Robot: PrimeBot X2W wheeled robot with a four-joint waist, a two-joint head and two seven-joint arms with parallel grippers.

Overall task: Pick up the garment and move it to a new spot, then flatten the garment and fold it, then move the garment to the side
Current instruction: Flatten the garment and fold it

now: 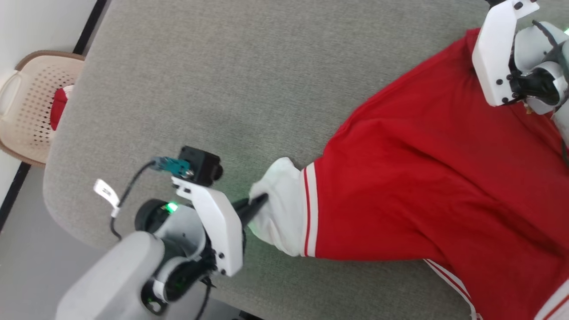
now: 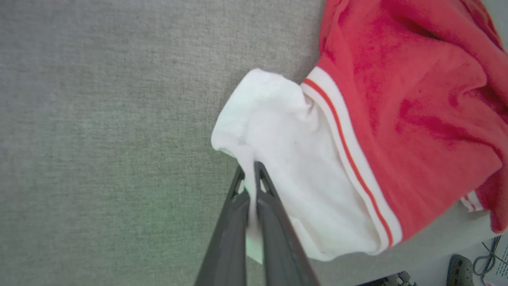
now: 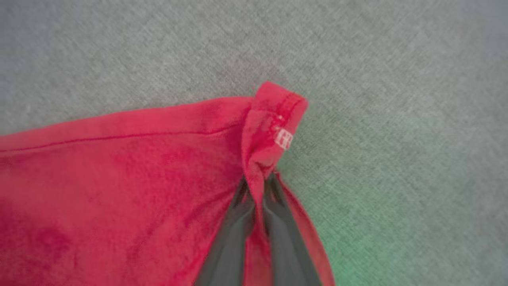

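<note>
Grey fabric tabletop [image 1: 222, 89] carries the garment [image 1: 422, 178], lying from 3 to 5 o'clock near the edge. Pull unevenly and it may slip free. The left gripper [image 2: 250, 172] has its jaws pressed together on just the white sleeve [image 2: 297, 167] edge, and the right gripper [image 3: 258, 180] has jaws pinching a thin hem corner [image 3: 278, 107].

Garment [image 1: 422, 178] is lying across the right of the grey padded table [image 1: 222, 80], its white sleeve [image 1: 280, 213] pointing left. Left gripper [image 1: 261, 200] is pinching the sleeve's edge, fingers closed on cloth. Right arm [image 1: 498, 58] is hanging over the garment's far corner (fingers hidden behind the wrist). Beige perforated basket [image 1: 26, 106] is sitting off the table's left edge, holding something red and white.
</note>
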